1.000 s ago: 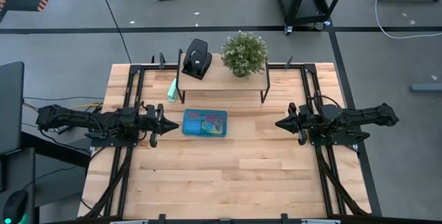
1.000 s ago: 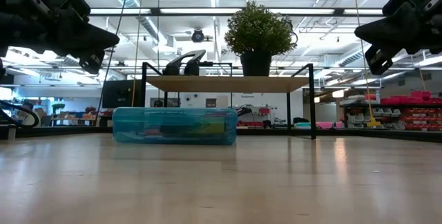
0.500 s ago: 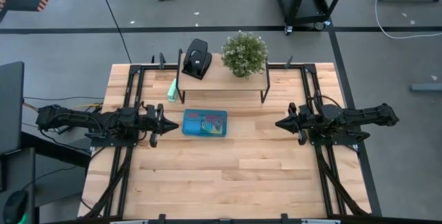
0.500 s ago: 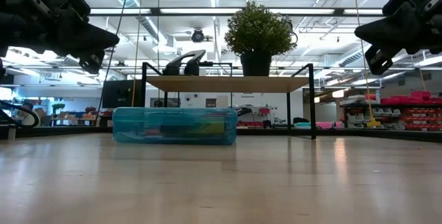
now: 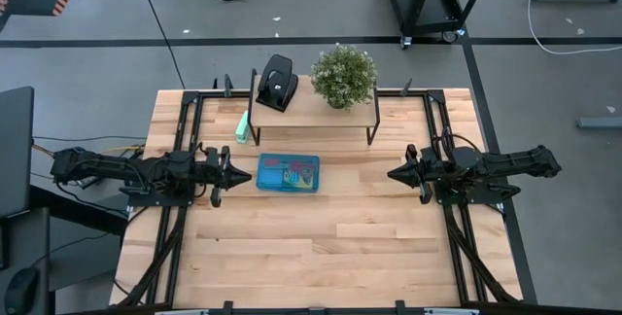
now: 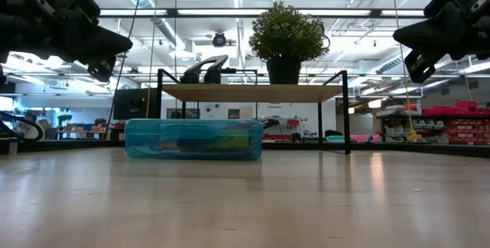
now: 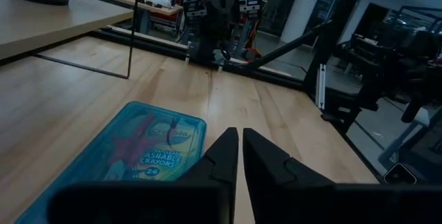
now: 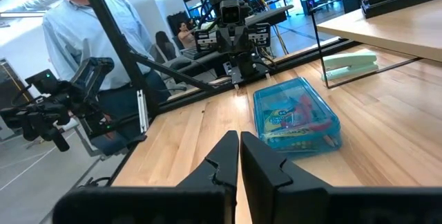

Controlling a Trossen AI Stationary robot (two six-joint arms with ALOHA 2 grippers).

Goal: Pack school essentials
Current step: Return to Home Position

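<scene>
Supply box [image 5: 288, 173]: translucent blue plastic, rectangular

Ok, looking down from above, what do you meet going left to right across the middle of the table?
First the left gripper, then the blue supply box, then the right gripper.

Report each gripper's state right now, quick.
Left gripper: shut, holding nothing, raised beside the blue supply box.
Right gripper: shut, holding nothing, raised over the table's right side.

L hand [image 7: 239, 134], R hand [image 8: 238, 136]: blk, tapered.
</scene>
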